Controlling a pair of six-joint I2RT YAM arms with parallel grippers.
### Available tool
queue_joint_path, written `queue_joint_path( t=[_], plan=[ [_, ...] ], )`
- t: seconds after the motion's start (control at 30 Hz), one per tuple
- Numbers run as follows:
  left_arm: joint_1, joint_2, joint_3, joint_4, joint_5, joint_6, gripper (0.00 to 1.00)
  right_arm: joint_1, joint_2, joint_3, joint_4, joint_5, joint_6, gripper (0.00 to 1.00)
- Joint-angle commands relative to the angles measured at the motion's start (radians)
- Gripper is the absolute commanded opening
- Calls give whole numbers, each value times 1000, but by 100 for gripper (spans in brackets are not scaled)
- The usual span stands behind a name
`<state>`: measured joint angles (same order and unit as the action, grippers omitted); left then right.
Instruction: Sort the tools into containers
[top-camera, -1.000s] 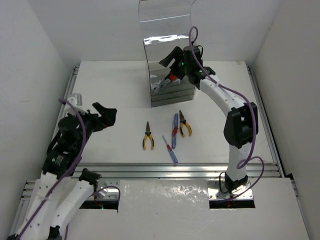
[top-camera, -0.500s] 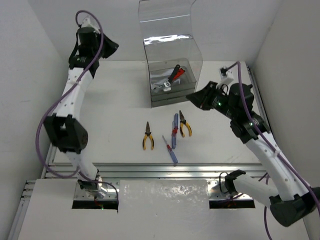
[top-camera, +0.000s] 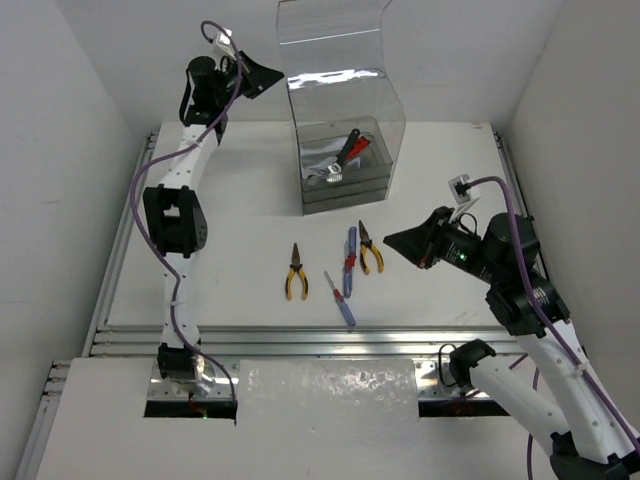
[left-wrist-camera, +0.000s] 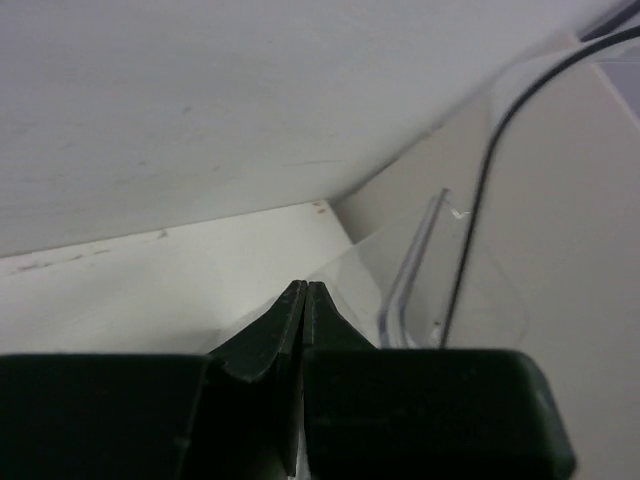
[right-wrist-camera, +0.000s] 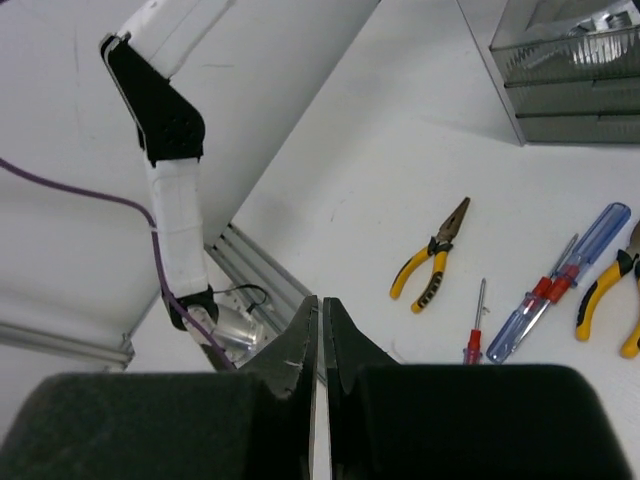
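The left gripper (top-camera: 272, 76) is hanging high at 11 o'clock over the table (top-camera: 230, 200), just beside the tall clear top of the containers (top-camera: 335, 60). In its wrist view both fingers (left-wrist-camera: 270, 340) are pressing flat against each other, gripping nothing.

The right gripper (top-camera: 392, 241) is hovering at 3 o'clock of the loose tools, its tip pointing toward 9 o'clock. Its fingers (right-wrist-camera: 290, 350) are meeting along a hair-thin line and are carrying nothing.

The containers are standing at 12 o'clock on the table as a stack of smoky shallow trays under the clear hood. The top tray is holding the red-handled wrench (top-camera: 351, 147), its silver head lying toward 7 o'clock. Other metal is lying beside it, too small to make out.

The remaining tools are lying on the bare table at 6 o'clock of the containers, well apart from both grippers. One yellow pliers (top-camera: 294, 272) is lying at the 9 o'clock end, nose pointing to 12 o'clock. The other yellow pliers (top-camera: 370, 248) is lying at the 3 o'clock end, just beside the long blue screwdrivers (top-camera: 349, 258), which look like two lying side by side. The short red-and-blue screwdriver (top-camera: 340, 300) is lying tilted at 6 o'clock of the group, its tip pointing toward 11 o'clock
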<state>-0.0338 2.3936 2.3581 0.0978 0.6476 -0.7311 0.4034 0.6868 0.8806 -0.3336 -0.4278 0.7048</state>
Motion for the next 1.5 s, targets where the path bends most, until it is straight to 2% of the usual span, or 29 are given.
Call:
queue_joint_path(
  t=[0.0, 0.13, 0.37, 0.57, 0.6, 0.63, 0.67, 0.7, 0.73, 0.77, 0.8, 0.83, 0.87, 0.9, 0.93, 0.97, 1.03, 1.07, 1.1, 1.17, 1.27, 1.3, 1.4, 1.43, 1.47],
  plan=[
    [6, -18, 55, 298, 122, -145, 0, 6, 13, -28, -44, -35, -47, 4],
    [6, 4, 92, 365, 130, -214, 3, 6, 10, -60, -47, -35, -53, 4],
    [6, 30, 127, 388, 145, -234, 6, 6, -4, -74, -59, -32, -59, 4],
    [-2, -5, 92, 445, 210, -269, 6, 6, -9, -69, -99, 3, -74, 5],
    [-2, -57, 37, 444, 211, -266, 6, 6, -9, -65, -105, 14, -79, 6],
    [5, -95, -2, 427, 195, -257, 10, 6, -15, -57, -108, 41, -80, 10],
    [9, -135, -47, 402, 176, -216, 18, 5, -18, -51, -126, 61, -80, 13],
    [14, -234, -128, 361, 149, -185, 22, 6, -21, -43, -139, 89, -87, 18],
    [20, -293, -166, 239, 74, -147, 30, 6, -23, -40, -153, 125, -85, 27],
    [20, -348, -207, 180, 28, -76, 49, 6, -23, -48, -171, 214, -77, 52],
    [20, -469, -292, 116, -27, -48, 59, 5, -23, -69, -153, 237, -47, 57],
    [17, -537, -345, 20, -116, -27, 68, 5, -15, -130, -122, 263, -33, 61],
    [17, -600, -409, -9, -153, -12, 78, 5, -3, -162, -31, 280, -16, 62],
    [17, -732, -533, -45, -192, -11, 81, 2, 17, -196, 28, 279, 13, 62],
    [17, -801, -589, -138, -266, -11, 90, 0, 45, -257, 100, 271, 22, 62],
    [15, -927, -647, -171, -293, 14, 100, -3, 118, -276, 236, 261, 44, 66],
    [-8, -1051, -807, -295, -409, 48, 100, -26, 210, -310, 371, 258, 61, 71],
    [-18, -1173, -860, -331, -443, 68, 100, -46, 326, -307, 489, 198, 86, 74],
    [-28, -1232, -972, -383, -488, 78, 100, -67, 386, -289, 548, 154, 97, 78],
    [-37, -1400, -1116, -432, -528, 117, 100, -127, 565, -252, 702, 46, 129, 78],
    [-41, -1561, -1221, -536, -563, 235, 100, -215, 727, -171, 879, -46, 212, 81],
    [-41, -1588, -1268, -591, -545, 269, 100, -236, 849, -148, 933, -146, 243, 82],
    [-46, -1691, -1353, -662, -474, 416, 100, -296, 1082, -8, 1129, -273, 386, 77],
    [-104, -1758, -1414, -653, -549, 417, 100, -301, 1167, 57, 1163, -294, 418, 75],
    [-104, -1795, -1451, -653, -549, 420, 100, -301, 1168, 58, 1170, -295, 426, 74]
  ],
)
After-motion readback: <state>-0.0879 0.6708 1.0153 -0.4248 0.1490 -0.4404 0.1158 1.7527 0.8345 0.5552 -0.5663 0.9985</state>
